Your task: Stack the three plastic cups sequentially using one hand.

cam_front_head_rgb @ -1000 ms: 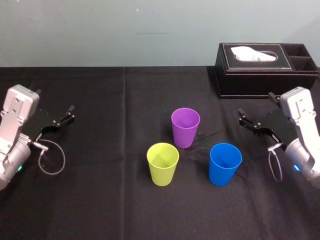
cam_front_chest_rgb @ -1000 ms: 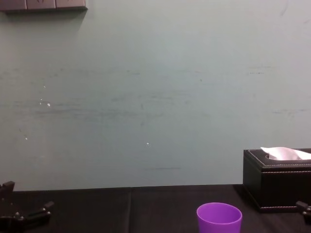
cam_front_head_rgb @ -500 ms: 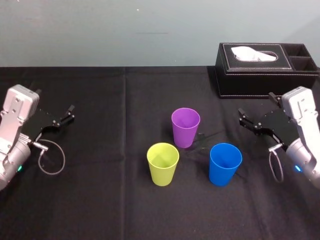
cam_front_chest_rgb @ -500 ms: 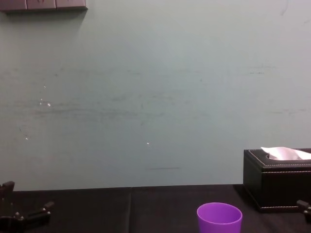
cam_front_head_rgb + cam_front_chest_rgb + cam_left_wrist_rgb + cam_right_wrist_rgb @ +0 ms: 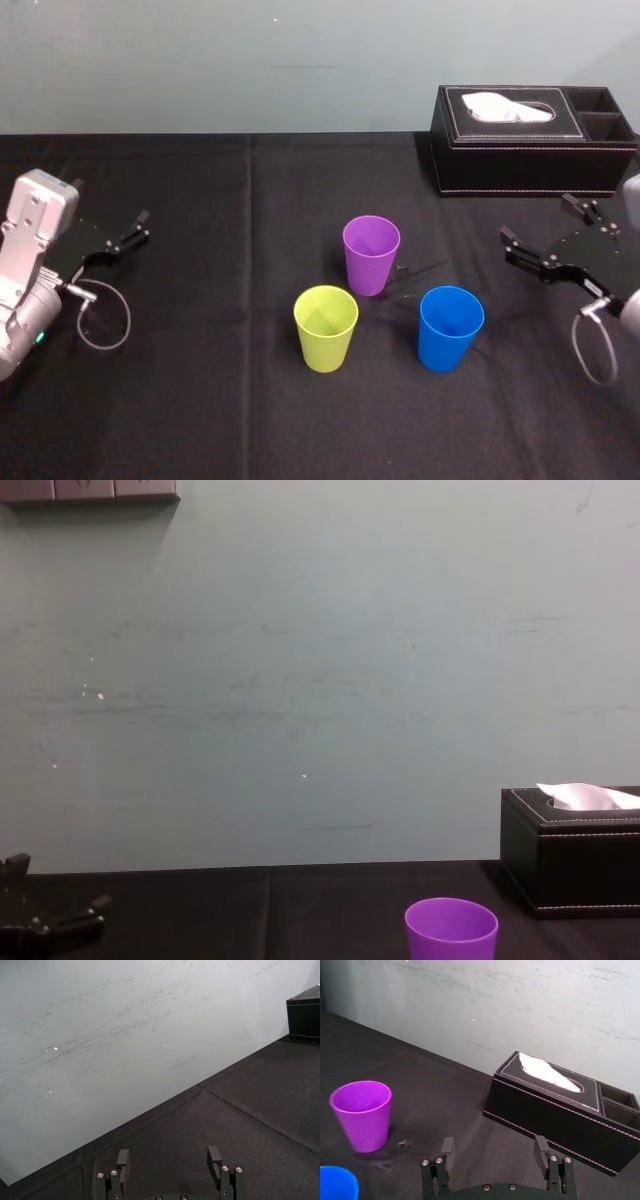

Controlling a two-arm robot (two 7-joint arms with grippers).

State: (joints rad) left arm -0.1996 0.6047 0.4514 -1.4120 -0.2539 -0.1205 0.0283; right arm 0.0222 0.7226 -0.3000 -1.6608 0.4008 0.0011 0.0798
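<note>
Currently all three cups stand upright, mouths up, apart from one another on the black cloth [image 5: 200, 400]: purple cup [image 5: 371, 255] farthest from the robot, yellow-green cup [image 5: 325, 327] nearer and to its left, blue cup [image 5: 450, 327] nearer and to its right.

Handling (judgement): light, thin-walled, smooth plastic that probably flexes a little. They should tip or skid easily and slip under a hard squeeze. The taper argues for a hold high on the wall near the rim, or one finger inside and one outside.

Right gripper [image 5: 538, 220]: fingers spread, holding nothing, off to the right of the blue cup and near the tissue box [image 5: 530, 140]. Left gripper [image 5: 122, 235]: fingers also apart, empty, parked at the far left.

Change since half a second ago: the right gripper has shifted outward toward the right edge of the head view. Cups and left arm are unmoved. No stacking started.
</note>
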